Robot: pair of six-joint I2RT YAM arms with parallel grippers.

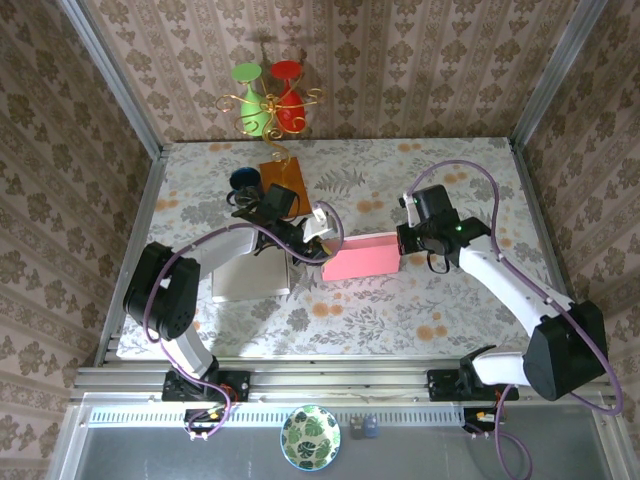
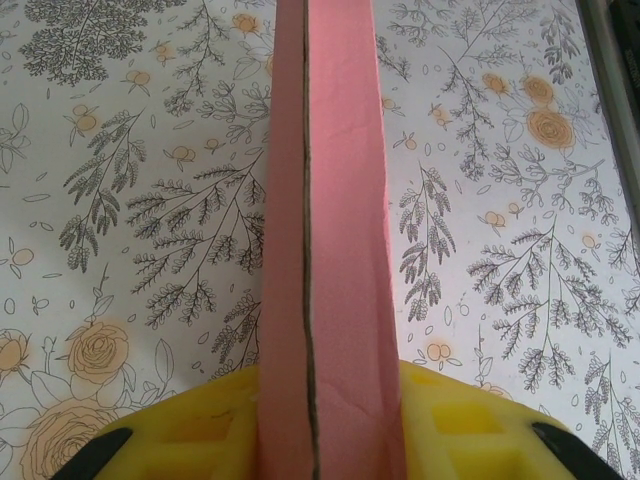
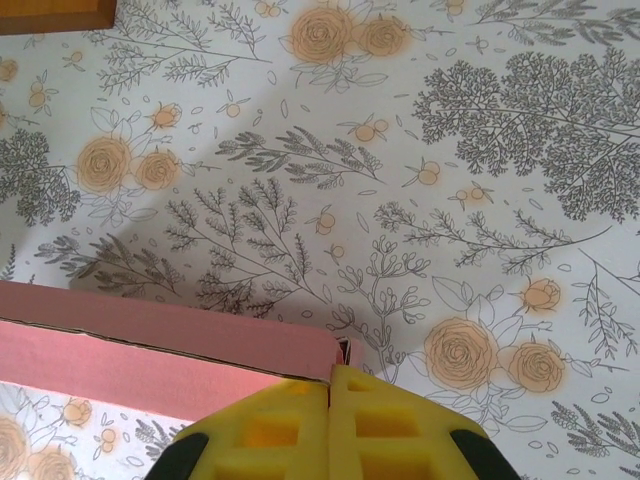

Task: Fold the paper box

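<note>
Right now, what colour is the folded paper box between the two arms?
Pink. The flat pink paper box shows best in the top external view.

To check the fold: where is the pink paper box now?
Top view: the pink paper box sits at the middle of the floral table, pinched between the left tool at its left and the right tool at its right.

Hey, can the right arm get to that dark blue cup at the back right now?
Probably not. The right tool is shut on one end of the pink box, and the left arm lies across the way to the dark blue cup.
</note>
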